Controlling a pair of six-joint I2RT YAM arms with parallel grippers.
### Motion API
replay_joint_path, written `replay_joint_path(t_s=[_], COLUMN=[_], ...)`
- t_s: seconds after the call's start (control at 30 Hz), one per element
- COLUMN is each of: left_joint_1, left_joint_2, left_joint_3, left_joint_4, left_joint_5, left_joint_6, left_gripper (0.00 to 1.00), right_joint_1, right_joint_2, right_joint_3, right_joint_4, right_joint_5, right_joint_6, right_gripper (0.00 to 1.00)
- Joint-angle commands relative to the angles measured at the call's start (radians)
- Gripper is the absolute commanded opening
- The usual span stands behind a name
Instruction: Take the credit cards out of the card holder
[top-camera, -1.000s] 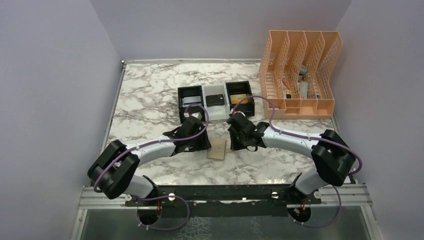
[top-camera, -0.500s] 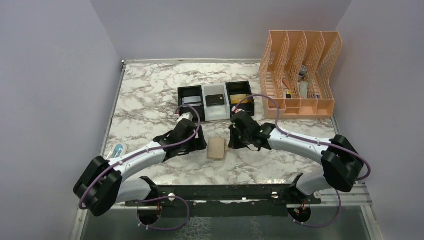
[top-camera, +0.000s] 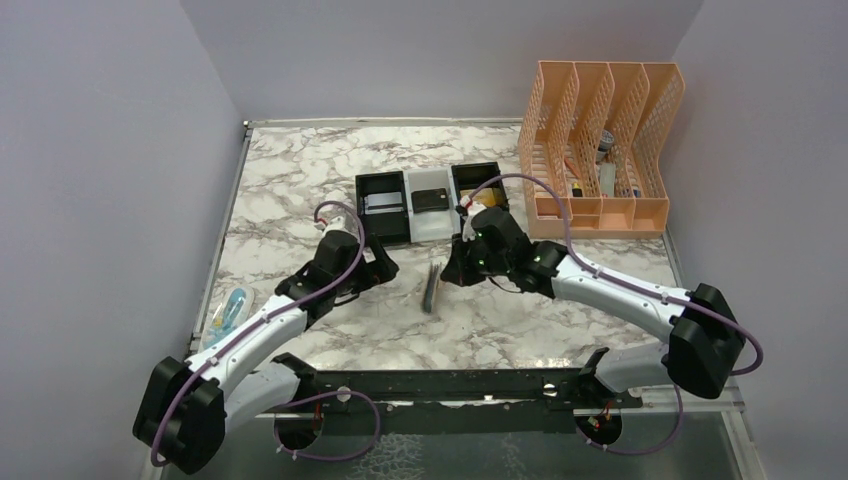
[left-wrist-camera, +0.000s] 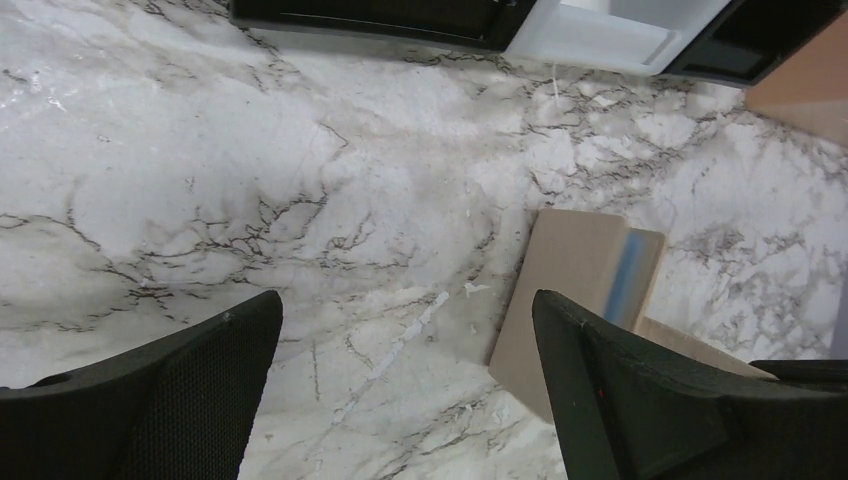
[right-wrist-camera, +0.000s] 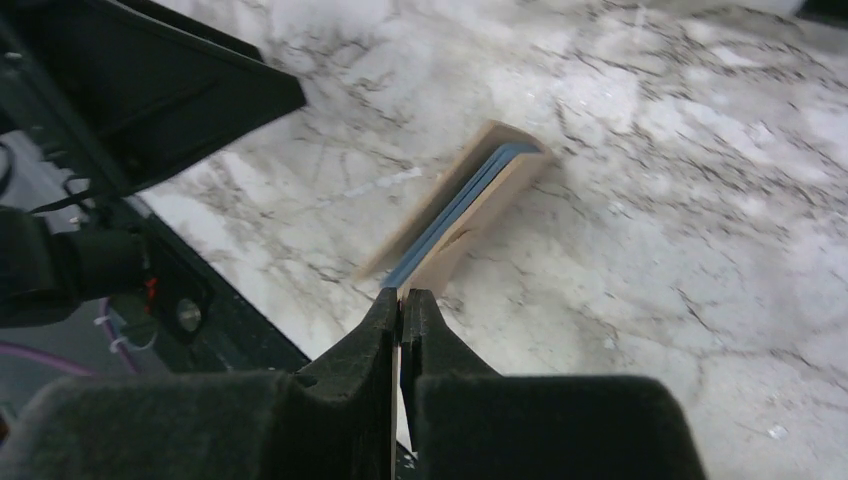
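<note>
I held my right claw (right-wrist-camera: 400, 297) pinched on a flap of the card holder (left-wrist-camera: 575, 285) (blue pockets (right-wrist-camera: 460, 208) showing) on the marble table (left-wrist-camera: 300, 150), left claw (left-wrist-camera: 405, 300) spread wide nearby.

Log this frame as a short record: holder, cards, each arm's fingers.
holder: tan two-panel card holder, tipped up on edge, partly folded
right fingers: shut on one holder panel
left fingers: open, above marble table, holding nothing
cards: silvery card in left black bin; dark card in white bin
</note>
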Motion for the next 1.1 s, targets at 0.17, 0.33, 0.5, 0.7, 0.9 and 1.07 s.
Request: replay_joint_path(t_s=[0.17, 0.33, 0.5, 0.7, 0.9, 1.07], left_joint_1=[0.011, 0.012, 0.012, 0.012, 0.012, 0.006], left_joint_2=[-0.099, -0.137, -0.154, -0.135, -0.087, 0.008], left_joint_3=[-0.037, -0.065, -0.08, -0.08, -0.092, -0.063], left_joint_4=[0.042, 0.012, 0.014, 0.062, 0.191, 0.275], left_joint_5=[0.044, 0.03, 0.022, 0.068, 0.207, 0.353], left_joint_6=[-0.037, -0.043, -0.051, -0.039, 0.004, 0.035], left_gripper=[0.99, 0.99, 0.98, 0.96, 0.92, 0.85], right_joint_1=[-0.002, -0.002, -0.002, -0.061, -0.219, -0.278], right_joint_2=[0.117, 0.159, 0.146, 0.075, 0.047, 0.073], right_joint_3=[0.11, 0.119, 0.106, 0.017, -0.174, -0.246], right_joint_4=[0.136, 0.123, 0.175, 0.144, 0.207, 0.216], right_joint_5=[-0.204, -0.22, -0.319, -0.234, -0.371, -0.364], right_joint_6=[0.002, -0.005, -0.016, -0.029, -0.046, -0.069], right_gripper=[0.01, 0.02, 0.01, 0.02, 0.02, 0.02])
